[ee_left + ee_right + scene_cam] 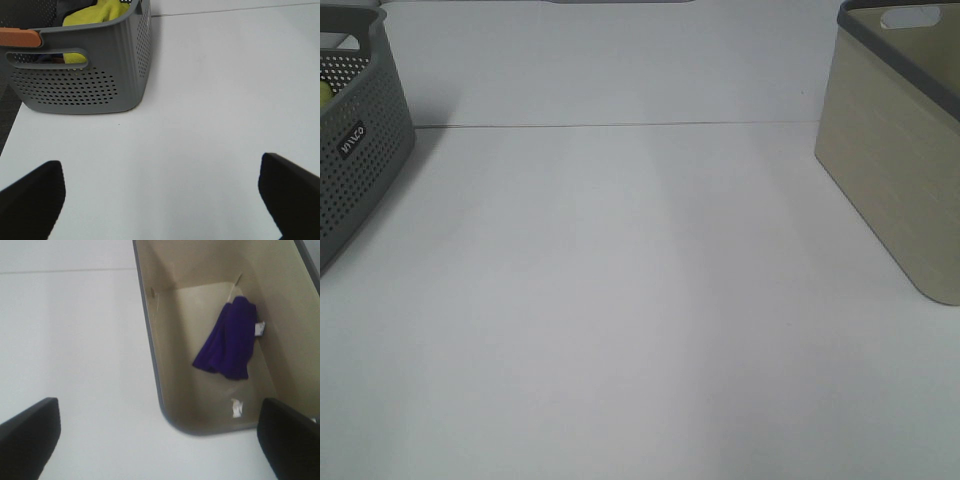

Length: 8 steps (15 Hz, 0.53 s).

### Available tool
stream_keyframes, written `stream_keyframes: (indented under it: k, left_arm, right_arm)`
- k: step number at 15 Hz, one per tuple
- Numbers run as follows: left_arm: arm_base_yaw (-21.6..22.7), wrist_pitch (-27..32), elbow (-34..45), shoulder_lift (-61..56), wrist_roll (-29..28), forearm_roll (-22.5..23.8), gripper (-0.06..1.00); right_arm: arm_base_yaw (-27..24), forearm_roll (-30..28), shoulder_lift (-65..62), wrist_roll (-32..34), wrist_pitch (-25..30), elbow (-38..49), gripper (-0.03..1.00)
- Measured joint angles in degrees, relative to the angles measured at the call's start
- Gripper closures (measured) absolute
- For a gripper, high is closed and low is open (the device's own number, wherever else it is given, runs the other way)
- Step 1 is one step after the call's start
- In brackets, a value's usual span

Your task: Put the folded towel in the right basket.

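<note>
A purple folded towel (227,340) lies on the floor of the beige right basket (150,340), with a white tag at its edge. That basket stands at the right edge of the exterior high view (890,180), where its inside is hidden. My right gripper (160,440) hovers open and empty above the basket's near rim and the table. My left gripper (160,200) is open and empty over the white table, in front of the grey basket (90,85). Neither gripper shows in the exterior high view.
The grey perforated left basket (355,150) holds a yellow cloth (95,12) and has an orange piece (17,37) on its rim. A small white scrap (236,407) lies on the beige basket's floor. The white table (640,300) spans between the baskets.
</note>
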Motion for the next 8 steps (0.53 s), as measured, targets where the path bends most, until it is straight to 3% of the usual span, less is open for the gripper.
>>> stream_keyframes:
  k: [5,8]
  left_arm:
    - [0.0,0.0,0.0,0.0,0.0,0.0,-0.05]
    - [0.0,0.0,0.0,0.0,0.0,0.0,-0.05]
  right_arm:
    - [0.0,2.3,-35.2,-1.7,-1.8,31.4,-0.01]
    - [0.0,3.3,-57.9,-3.2,-3.1,45.4,-0.01]
